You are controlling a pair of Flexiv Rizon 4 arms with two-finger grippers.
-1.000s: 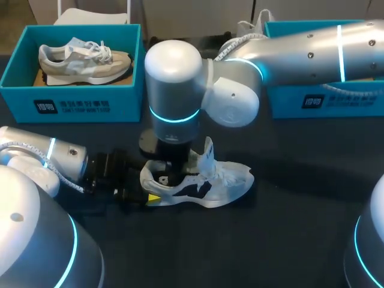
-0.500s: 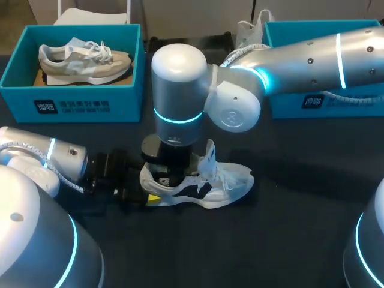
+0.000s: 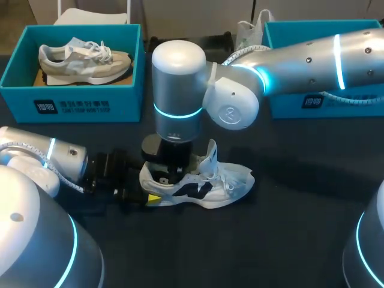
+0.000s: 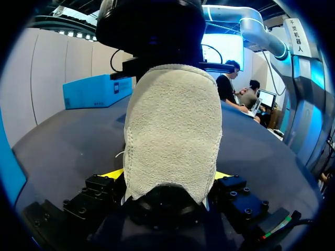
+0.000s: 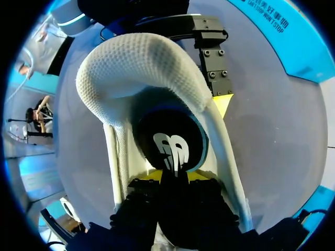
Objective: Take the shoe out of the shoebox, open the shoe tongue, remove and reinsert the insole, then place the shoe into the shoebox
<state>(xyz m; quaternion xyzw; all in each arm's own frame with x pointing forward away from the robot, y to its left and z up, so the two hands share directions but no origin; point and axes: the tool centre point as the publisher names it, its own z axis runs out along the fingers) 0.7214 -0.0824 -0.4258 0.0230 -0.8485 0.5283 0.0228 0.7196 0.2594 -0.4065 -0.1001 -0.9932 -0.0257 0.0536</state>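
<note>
The left hand (image 4: 167,178) is closed on the heel of the white shoe (image 4: 172,130), a yellow tip pressed to either side. The shoe lies on its sole on the dark counter (image 3: 288,228), between the two blue boxes. The right hand (image 5: 175,175) reaches down into the shoe's opening, its fingers narrowed onto the heel end of the black insole (image 5: 170,141). From overhead its own wrist hides that grip. The right arm covers part of the right-hand box (image 3: 324,99). The left-hand box (image 3: 84,102) holds a beige shoe (image 3: 84,60).
</note>
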